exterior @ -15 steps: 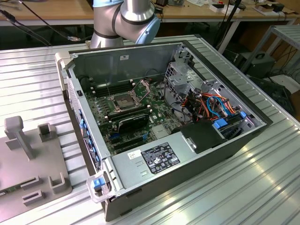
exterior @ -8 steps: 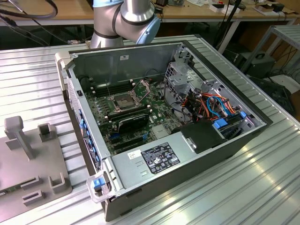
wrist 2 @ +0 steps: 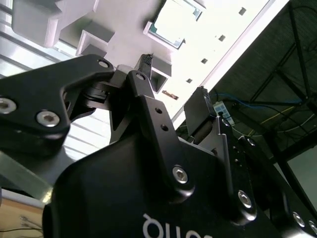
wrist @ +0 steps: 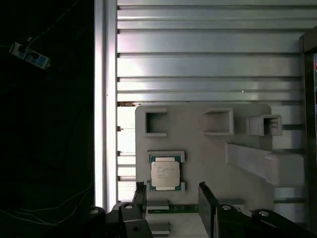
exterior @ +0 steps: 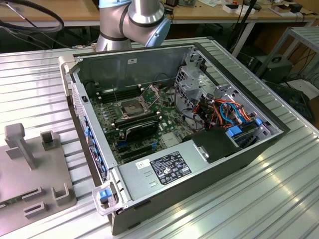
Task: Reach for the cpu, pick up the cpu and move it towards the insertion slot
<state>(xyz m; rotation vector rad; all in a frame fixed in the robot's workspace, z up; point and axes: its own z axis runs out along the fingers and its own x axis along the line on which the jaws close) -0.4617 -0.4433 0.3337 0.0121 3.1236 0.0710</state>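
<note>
First wrist view, cpu ahead of spread claw, untouched

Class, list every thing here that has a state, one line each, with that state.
cpu: flat in its grey holder, not gripped.
gripper: open, holding nothing.
insertion slot: open, empty.
case: side open.

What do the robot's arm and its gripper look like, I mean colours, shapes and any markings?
The arm is a thick, round, silver-grey metal tube with bulky cylindrical joints and a light blue cap. The gripper is matte black. It has a rounded body with white lettering, two angular linked fingers with small holes, and shiny silver hex screws.
</note>
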